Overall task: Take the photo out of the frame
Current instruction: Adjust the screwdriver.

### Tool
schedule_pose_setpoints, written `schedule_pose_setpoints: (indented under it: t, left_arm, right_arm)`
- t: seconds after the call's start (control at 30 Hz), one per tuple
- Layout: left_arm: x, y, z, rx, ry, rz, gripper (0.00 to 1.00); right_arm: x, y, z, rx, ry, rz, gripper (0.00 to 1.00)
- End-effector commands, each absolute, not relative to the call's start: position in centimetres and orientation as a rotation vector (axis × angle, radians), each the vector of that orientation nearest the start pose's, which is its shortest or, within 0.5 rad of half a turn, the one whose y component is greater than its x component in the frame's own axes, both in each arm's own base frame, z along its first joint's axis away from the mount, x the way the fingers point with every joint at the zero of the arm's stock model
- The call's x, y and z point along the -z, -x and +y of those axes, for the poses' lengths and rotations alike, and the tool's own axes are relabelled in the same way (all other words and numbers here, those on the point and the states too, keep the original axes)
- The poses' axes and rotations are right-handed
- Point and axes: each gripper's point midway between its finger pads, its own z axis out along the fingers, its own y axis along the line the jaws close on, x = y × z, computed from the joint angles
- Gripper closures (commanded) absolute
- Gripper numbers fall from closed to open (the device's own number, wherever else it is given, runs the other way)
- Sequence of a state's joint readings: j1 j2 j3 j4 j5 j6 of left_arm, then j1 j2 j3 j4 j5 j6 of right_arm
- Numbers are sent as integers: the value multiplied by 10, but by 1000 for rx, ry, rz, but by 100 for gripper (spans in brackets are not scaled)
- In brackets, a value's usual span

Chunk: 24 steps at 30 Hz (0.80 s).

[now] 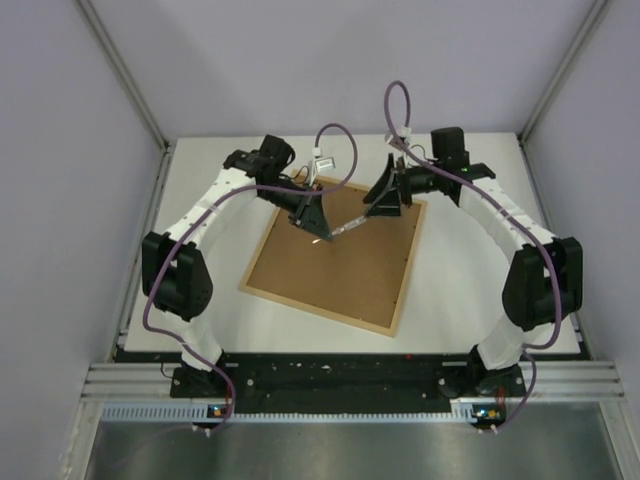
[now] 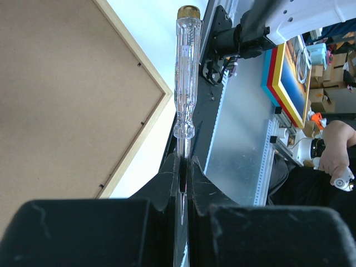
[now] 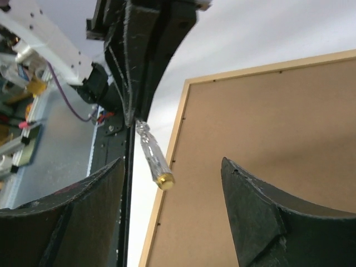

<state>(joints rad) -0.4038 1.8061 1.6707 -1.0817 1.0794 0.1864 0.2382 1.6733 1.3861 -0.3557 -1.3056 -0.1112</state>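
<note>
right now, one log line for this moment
left pincer: shut on screwdriver | right pincer: open, near handle | frame: face down, backing in place | photo: hidden

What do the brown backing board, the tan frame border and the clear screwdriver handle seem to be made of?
The flat brown backing board looks like matte fibreboard: speckled, no grain. The thin tan frame border seems pale, matte unvarnished wood. The clear screwdriver handle appears glossy see-through plastic; its gold end cap looks metal, probably brass.
</note>
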Motion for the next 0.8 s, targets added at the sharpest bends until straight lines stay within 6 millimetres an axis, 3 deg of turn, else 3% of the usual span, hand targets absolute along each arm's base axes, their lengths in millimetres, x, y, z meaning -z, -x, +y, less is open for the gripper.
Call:
schedule_pose_setpoints:
  t: [0.0,0.13,0.33,0.6,0.77]
  left_arm:
    - [-246,-259,-276,1521,-1030,2230,100]
    - [-248,-259,-277,1531,-1032,2221,100]
    - [-245,-260,-278,1536,-1031,2230,100]
    - [-243,-256,-280,1534,-1050,2228,100]
    - [-239,-252,-281,1528,-1070,2231,100]
  right_arm:
    - [-257,-294,268,-1393,1220,1663,29]
    - [-241,-276,283,-1507,1236,1704,29]
    - [-240,-251,311,-1727,1272,1703,33]
    - [-237,-252,327,-1808,1278,1723,47]
    - [-244,-254,330,-1830,1276,1709,52]
